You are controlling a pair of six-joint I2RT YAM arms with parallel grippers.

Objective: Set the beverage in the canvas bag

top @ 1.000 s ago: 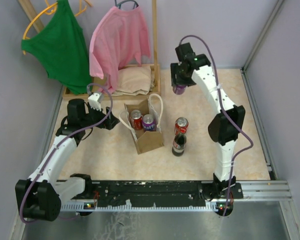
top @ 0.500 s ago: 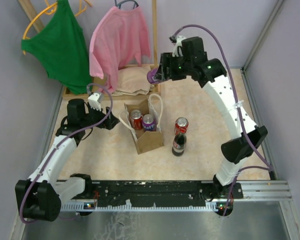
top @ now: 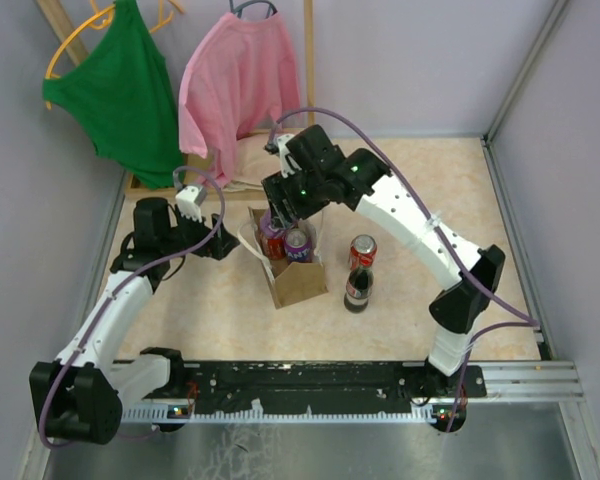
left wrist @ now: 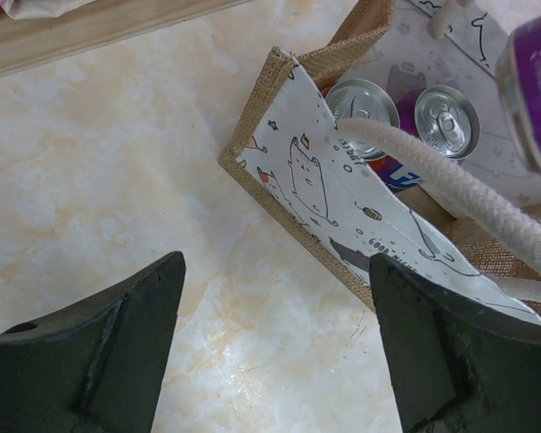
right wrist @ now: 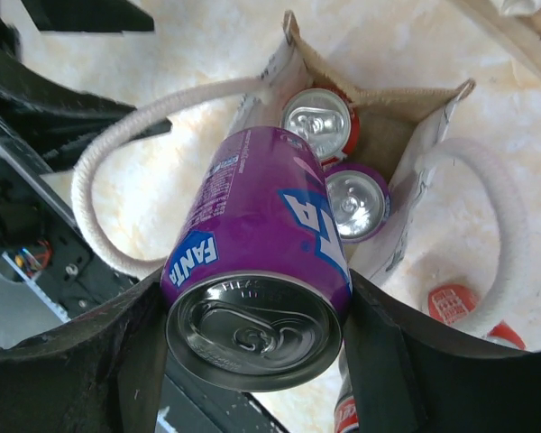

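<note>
Right pincer swung over canvas bag — clamped on purple can; left pincer wide.

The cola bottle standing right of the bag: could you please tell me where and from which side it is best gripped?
I would grip the cola bottle at its neck, just under the red cap, coming from above or from the right. It stands upright; the red can stands close behind it and the canvas bag is to its left, so those sides look crowded.
</note>
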